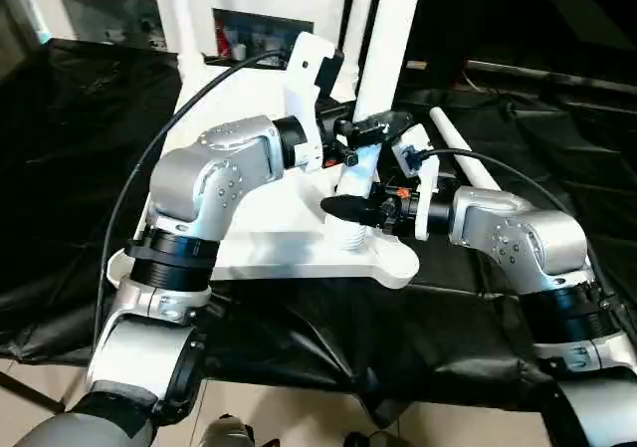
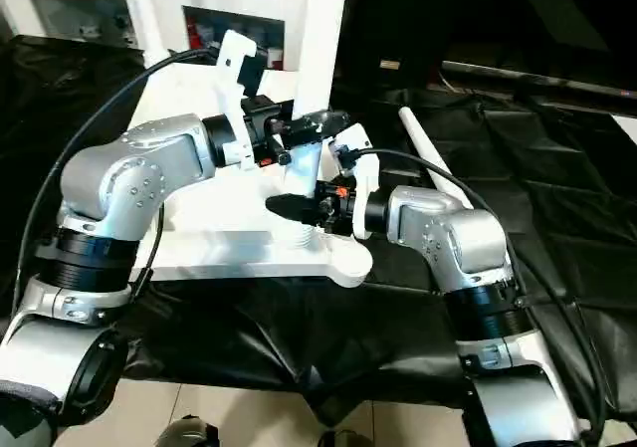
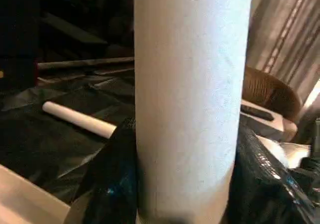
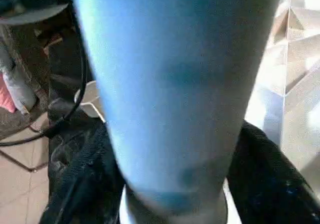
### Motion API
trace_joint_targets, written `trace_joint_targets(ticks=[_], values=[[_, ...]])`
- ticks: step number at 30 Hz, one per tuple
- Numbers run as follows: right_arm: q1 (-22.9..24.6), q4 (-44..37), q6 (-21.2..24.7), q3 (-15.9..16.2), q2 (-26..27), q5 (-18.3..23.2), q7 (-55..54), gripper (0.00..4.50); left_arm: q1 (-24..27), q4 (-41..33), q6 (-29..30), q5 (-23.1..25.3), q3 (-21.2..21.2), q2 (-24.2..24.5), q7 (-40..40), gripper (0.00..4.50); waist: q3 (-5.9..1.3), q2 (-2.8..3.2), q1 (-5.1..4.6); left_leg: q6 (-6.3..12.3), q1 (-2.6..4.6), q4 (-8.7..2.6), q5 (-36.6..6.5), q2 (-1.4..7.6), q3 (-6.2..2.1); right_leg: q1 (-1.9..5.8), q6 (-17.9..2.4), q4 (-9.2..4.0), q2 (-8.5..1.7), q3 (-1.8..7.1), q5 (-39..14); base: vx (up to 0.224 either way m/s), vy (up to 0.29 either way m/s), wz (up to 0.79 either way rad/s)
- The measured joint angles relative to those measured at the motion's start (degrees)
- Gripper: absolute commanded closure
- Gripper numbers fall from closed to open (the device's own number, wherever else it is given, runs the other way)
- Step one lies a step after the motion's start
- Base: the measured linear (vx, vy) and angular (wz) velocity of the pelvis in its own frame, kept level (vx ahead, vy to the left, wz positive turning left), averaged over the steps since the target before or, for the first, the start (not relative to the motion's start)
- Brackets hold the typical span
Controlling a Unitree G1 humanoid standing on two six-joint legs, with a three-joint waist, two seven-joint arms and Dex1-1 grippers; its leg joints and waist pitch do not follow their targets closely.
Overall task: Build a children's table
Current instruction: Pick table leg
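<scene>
The white tabletop (image 1: 289,238) lies flat on a table w/ a black sheet (image 1: 468,337) over it. One white leg (image 1: 383,59) stands straight up at the tabletop's near corner, its ribbed end (image 1: 348,233) sitting in the round corner socket (image 1: 383,258).

Both arms meet at this leg. The left gripper (image 1: 370,128) grabs it higher up; its black fingers (image 3: 107,184) sit on both sides of the tube, about half open, pressed on the leg. The right gripper (image 1: 348,208) is lower, just above the socket. Its fingers (image 4: 75,174) also sit on both sides of the leg, fairly wide, but I can't tell if they squeeze it or just sit beside it.

A 2nd leg (image 1: 463,148) lies on the black sheet, past the right arm, apart from the tabletop.

The eye views show the arms, tabletop & four legs together, two of them standing at the tabletop's far corners. The left wrist view shows the standing leg up close, plus the lying leg (image 3: 80,119) behind it on the sheet. The right wrist view shows the standing leg (image 4: 175,84) looking blue, w/ a bit of floor (image 4: 20,184) & a black cable (image 4: 75,109) to one side.
</scene>
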Motion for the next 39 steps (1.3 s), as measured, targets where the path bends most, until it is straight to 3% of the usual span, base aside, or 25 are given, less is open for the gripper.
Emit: trace_joint_targets(ticks=[5,14,16,19,28,29,34,39], values=[[0.0,0.0,-0.41,0.0,0.03,-0.24,-0.94,1.09,0.0,0.01,0.0,-0.02,0.06,-0.29,-0.04,2.62,0.0,0.0,-0.01,0.0,0.0,0.0,0.0,0.0,0.0,0.0,0.0,0.0,0.0,0.0,0.0,0.0,0.0,0.0],[0.0,0.0,-0.74,0.0,-0.29,-0.54,-0.79,1.06,0.0,0.01,0.0,-0.05,0.15,-0.24,-0.1,2.62,0.0,0.0,0.01,0.0,0.0,0.0,0.0,0.0,0.01,0.0,0.0,0.0,0.0,0.0,0.0,0.0,0.0,0.0],[0.0,0.0,-0.74,0.0,-0.29,-0.53,-0.76,1.39,-0.01,0.01,0.0,-0.04,0.15,-0.21,-0.13,2.62,0.0,0.0,0.0,0.0,0.0,0.0,0.0,0.0,0.01,0.0,0.0,0.0,0.0,0.0,0.0,0.0,0.0,0.0],[0.0,0.0,-0.69,0.0,-0.25,-0.27,-0.42,1.44,-0.01,0.01,-0.04,-0.04,0.19,-0.17,-0.13,2.62,0.0,0.0,0.0,0.0,0.0,0.0,0.0,0.0,0.01,0.0,0.0,0.01,0.0,0.0,0.0,0.0,0.0,0.0],[0.0,-0.01,-0.59,0.03,-0.14,-0.04,-0.12,2.23,-0.01,0.01,-0.39,0.09,0.18,0.11,-0.11,2.62,0.0,0.0,0.01,0.0,0.0,0.0,0.0,0.0,0.01,0.0,0.0,0.0,0.0,0.0,0.0,0.0,0.0,0.0],[0.0,-0.05,-0.69,0.06,-0.02,-0.05,-0.12,2.37,-0.01,0.01,-0.48,0.2,0.16,0.07,-0.06,2.27,0.0,0.0,0.01,0.0,0.0,0.0,0.0,0.0,0.01,0.0,0.0,0.0,0.0,0.0,0.0,0.0,0.0,0.0],[0.0,0.24,-3.27,-0.22,1.4,-0.65,-2.29,2.51,0.0,0.77,-2.48,0.22,0.83,-0.96,0.74,1.75,0.0,-0.01,0.0,-0.01,-0.01,0.0,0.0,0.0,0.01,0.0,0.01,0.0,0.0,0.0,0.0,0.0,0.0,0.0],[0.02,3.32,-7.44,-5.32,4.33,-1.41,-9.43,2.55,0.0,1.43,-11.5,-0.55,6.58,-4.5,2.79,1.6,-0.02,-0.04,0.0,-0.01,-0.03,0.02,0.01,-0.01,0.02,0.0,0.01,-0.02,-0.01,0.0,0.0,0.0,0.0,0.0]])
